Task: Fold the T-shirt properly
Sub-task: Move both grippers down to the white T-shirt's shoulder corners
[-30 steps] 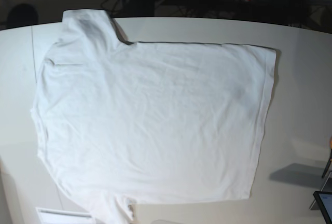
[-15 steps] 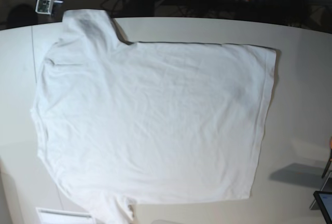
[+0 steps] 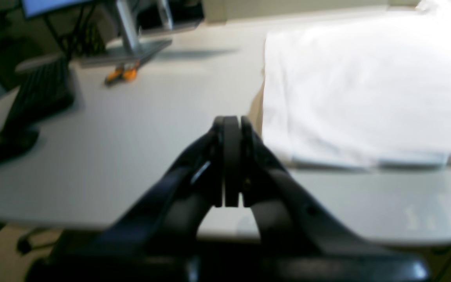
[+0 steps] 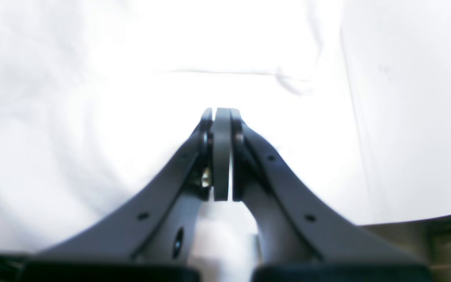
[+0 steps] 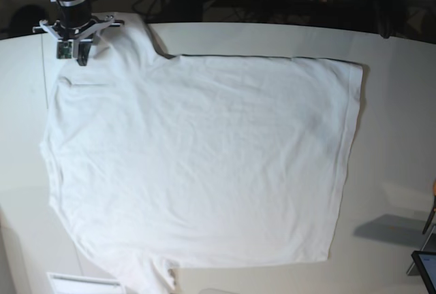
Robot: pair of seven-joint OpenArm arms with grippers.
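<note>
The white T-shirt [image 5: 204,158] lies spread flat on the white table [image 5: 395,103], with its collar side to the left and its bottom hem to the right. My right gripper [image 5: 82,57] hangs over the upper sleeve at the far left. In the right wrist view it [image 4: 221,111] is shut and empty, well above the cloth [image 4: 92,117]. My left gripper [image 5: 385,30] is at the table's far right edge, beyond the hem corner. In the left wrist view it [image 3: 231,119] is shut and empty over bare table, with the shirt's hem [image 3: 366,90] to its right.
A black keyboard [image 3: 41,94], an orange tool [image 3: 121,73] and a monitor stand [image 3: 131,39] sit on the table away from the shirt. A white flat object [image 5: 82,284] lies at the front left edge. A dark screen corner [image 5: 426,267] shows at the front right.
My right arm has come down from the top left to hang over the upper sleeve. My left arm has come into view at the top right. The shirt has not moved.
</note>
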